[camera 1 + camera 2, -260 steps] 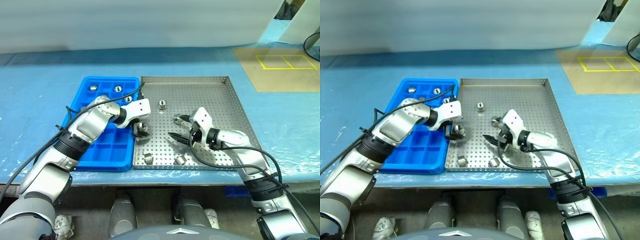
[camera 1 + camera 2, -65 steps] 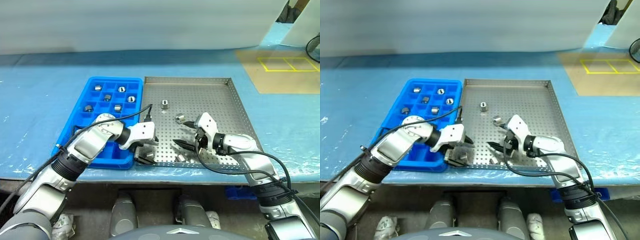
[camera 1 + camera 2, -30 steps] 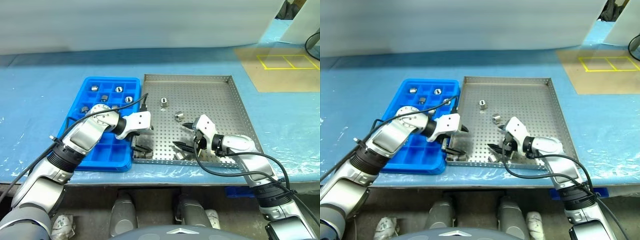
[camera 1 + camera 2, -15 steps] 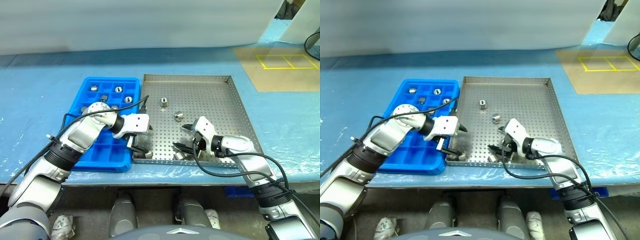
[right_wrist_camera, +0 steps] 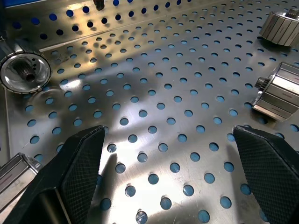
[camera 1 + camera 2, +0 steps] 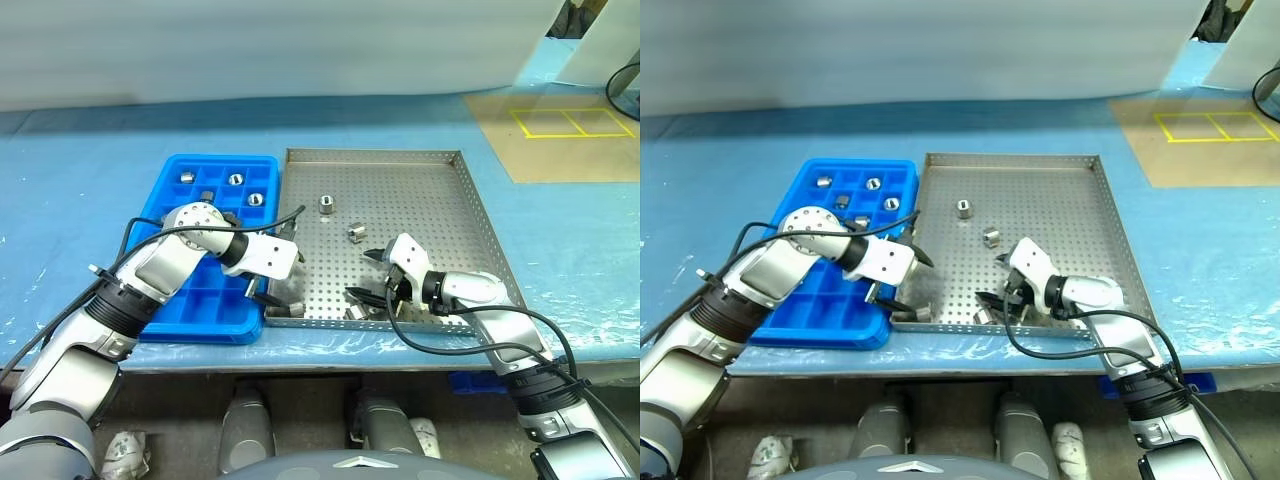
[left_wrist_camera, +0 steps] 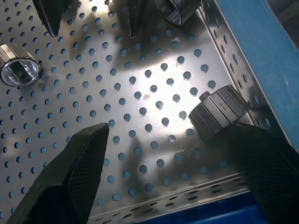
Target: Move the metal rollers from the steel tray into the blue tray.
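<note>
Step in hand: pickup from the steel tray. Left tool hangs over the tray's near-left corner, jaws wide, nothing held. One roller lies on the perforated floor just inside its right-hand finger, close against the tray wall; the other finger stands well apart on bare floor. Right tool hovers low over the near middle of the tray, jaws also wide and empty, with a roller off to one side of it and another off to the other.

One more roller sits farther out, beyond both tools. The blue tray lies just left of the left tool, touching the steel tray; several rollers rest in its far compartments, near ones bare.

Next move, as I judge it: left tool shifts to centre the corner roller between its fingers, drops, closes. The wall leaves little room for the outer finger; a glancing touch could roll the piece away.

Against the frame one second back: left tool sits over the same corner but its wrist has rolled, fingers turned. Right tool unchanged. Both jaws as wide as before.
</note>
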`<move>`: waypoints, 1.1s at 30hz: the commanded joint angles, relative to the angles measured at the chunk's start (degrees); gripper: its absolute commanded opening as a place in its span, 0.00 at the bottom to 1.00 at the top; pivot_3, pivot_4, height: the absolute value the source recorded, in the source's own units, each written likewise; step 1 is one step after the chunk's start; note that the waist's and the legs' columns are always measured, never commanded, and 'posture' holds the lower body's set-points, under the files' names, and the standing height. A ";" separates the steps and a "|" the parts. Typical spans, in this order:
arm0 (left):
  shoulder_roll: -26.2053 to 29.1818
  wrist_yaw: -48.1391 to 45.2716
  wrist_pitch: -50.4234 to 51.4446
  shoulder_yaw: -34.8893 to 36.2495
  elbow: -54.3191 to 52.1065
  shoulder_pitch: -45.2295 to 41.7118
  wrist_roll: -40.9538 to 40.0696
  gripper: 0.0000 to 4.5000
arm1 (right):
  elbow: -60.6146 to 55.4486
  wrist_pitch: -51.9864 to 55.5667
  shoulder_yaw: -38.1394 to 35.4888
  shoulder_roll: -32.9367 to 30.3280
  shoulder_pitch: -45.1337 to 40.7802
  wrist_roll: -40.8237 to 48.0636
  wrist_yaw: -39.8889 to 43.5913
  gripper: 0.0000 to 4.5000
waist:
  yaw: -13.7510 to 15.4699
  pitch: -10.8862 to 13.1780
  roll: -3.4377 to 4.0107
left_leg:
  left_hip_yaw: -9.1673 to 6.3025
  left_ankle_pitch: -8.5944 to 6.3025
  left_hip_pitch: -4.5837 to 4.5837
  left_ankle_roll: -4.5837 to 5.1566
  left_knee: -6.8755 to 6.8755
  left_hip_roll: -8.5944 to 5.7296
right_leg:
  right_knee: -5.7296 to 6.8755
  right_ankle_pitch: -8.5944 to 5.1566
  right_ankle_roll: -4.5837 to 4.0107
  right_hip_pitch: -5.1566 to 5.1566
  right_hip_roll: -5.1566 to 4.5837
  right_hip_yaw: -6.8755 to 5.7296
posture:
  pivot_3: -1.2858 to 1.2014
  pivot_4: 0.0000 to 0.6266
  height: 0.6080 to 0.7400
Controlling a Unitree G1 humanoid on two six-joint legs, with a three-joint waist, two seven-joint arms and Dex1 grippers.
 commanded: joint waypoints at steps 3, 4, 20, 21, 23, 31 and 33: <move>-0.60 -1.71 -3.67 -0.30 0.12 0.01 -0.56 0.97 | -2.96 1.34 -1.82 0.06 -0.61 2.89 0.39 1.00 | 0.00 0.00 0.00 | 0.00 0.00 -0.01 0.00 0.00 0.00 | 0.00 0.00 0.00 0.00 0.00 0.00 | 0.45 0.24 1.00; -0.75 -1.85 -4.10 -0.27 0.29 0.01 -0.56 0.97 | -3.15 1.54 -1.92 -0.01 -0.70 3.18 0.40 1.00 | 0.01 0.00 0.00 | 0.00 0.00 -0.01 0.00 0.00 0.00 | 0.00 0.00 0.00 0.00 0.00 0.00 | 0.45 0.24 1.00; -1.41 -6.02 -16.90 -3.68 6.26 -1.35 3.21 0.97 | -9.41 8.84 -5.00 -1.85 -3.30 12.21 3.40 1.00 | 0.02 0.00 0.00 | 0.02 0.00 0.04 0.00 -0.02 0.01 | 0.01 0.00 0.00 0.00 0.00 0.01 | 0.45 0.24 1.00; -1.27 -5.95 -18.09 -4.19 6.99 -1.50 4.18 0.97 | -9.57 9.01 -5.02 -1.87 -3.48 12.39 3.30 1.00 | 0.01 -0.01 0.01 | 0.03 0.00 0.05 0.00 -0.03 0.01 | 0.01 0.00 0.00 0.00 0.01 0.01 | 0.45 0.24 1.00; -1.26 -5.92 -20.02 -5.17 8.34 -1.95 5.42 0.97 | -9.74 9.15 -4.95 -1.88 -3.71 12.48 3.12 1.00 | -0.04 -0.02 0.02 | 0.06 0.00 0.11 0.00 -0.06 0.01 | 0.01 0.00 0.00 0.02 0.01 0.03 | 0.45 0.24 1.00; -1.05 -6.55 -22.25 -9.73 12.85 -3.90 11.86 0.52 | -10.83 9.60 -4.82 -1.63 -4.14 13.04 2.37 1.00 | -0.36 -0.06 0.09 | 0.11 0.02 0.31 -0.03 -0.13 0.02 | 0.10 0.00 -0.01 0.07 0.04 0.11 | 0.45 0.24 1.00; -0.87 -6.97 -21.69 -10.89 13.73 -4.67 14.34 0.38 | -10.92 9.62 -4.79 -1.58 -4.34 13.20 2.12 1.00 | -0.39 -0.07 0.11 | 0.11 0.02 0.39 -0.03 -0.14 0.01 | 0.11 0.00 -0.01 0.12 0.04 0.12 | 0.45 0.24 1.00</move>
